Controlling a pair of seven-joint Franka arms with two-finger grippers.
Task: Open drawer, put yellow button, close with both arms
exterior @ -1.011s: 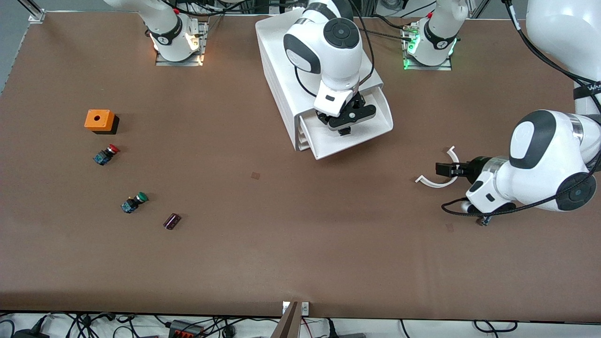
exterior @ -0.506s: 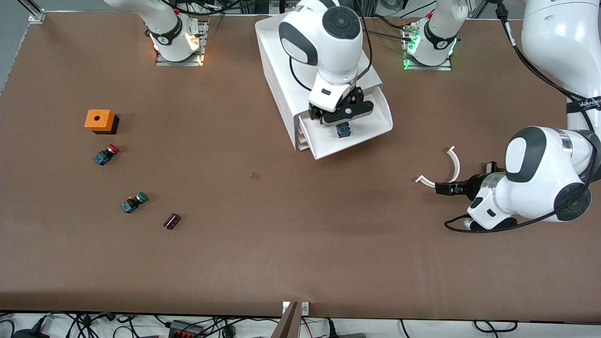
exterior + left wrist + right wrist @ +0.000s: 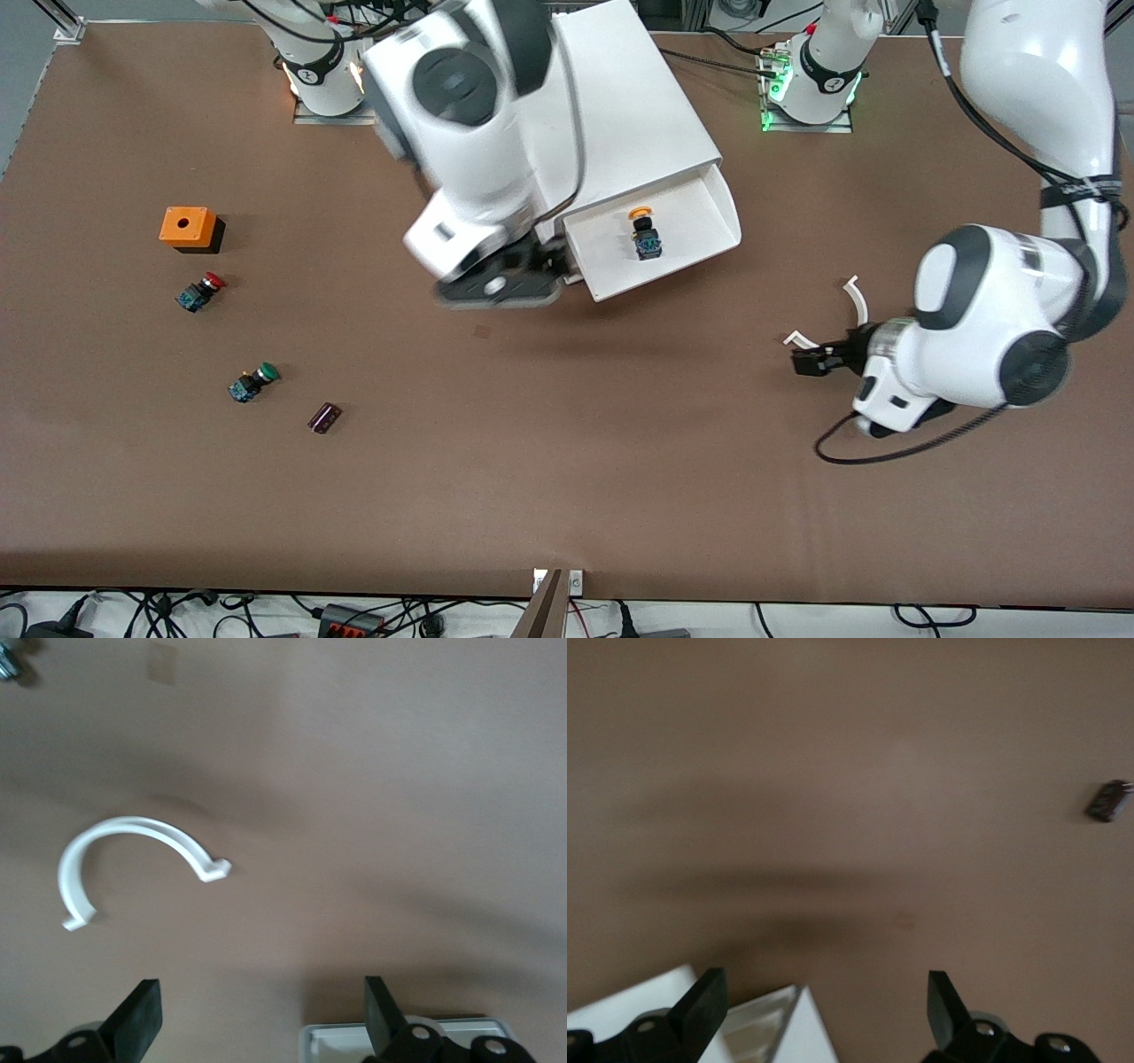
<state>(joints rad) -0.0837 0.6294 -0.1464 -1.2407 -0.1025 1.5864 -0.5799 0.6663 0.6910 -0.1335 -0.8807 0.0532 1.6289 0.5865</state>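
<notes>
The yellow button (image 3: 644, 236) lies inside the open top drawer (image 3: 709, 208) of the white cabinet (image 3: 638, 106), with nothing holding it. My right gripper (image 3: 500, 285) is open and empty. It hangs over the table just off the cabinet's front corner at the right arm's end. In the right wrist view the gripper (image 3: 824, 1019) is spread wide over that white corner (image 3: 775, 1028). My left gripper (image 3: 809, 361) is open and empty, high over the table beside a white curved piece (image 3: 859, 306). In the left wrist view the gripper (image 3: 257, 1028) is spread wide.
An orange box (image 3: 188, 227), a red-capped button (image 3: 201, 291), a green-capped button (image 3: 253, 382) and a small dark block (image 3: 324, 417) lie toward the right arm's end. The block (image 3: 1107, 802) and the curved piece (image 3: 133, 828) also show in the wrist views.
My right gripper let go of the yellow button in the drawer, then swung out toward the right arm's end. My left gripper drifted toward the front camera, past the curved piece.
</notes>
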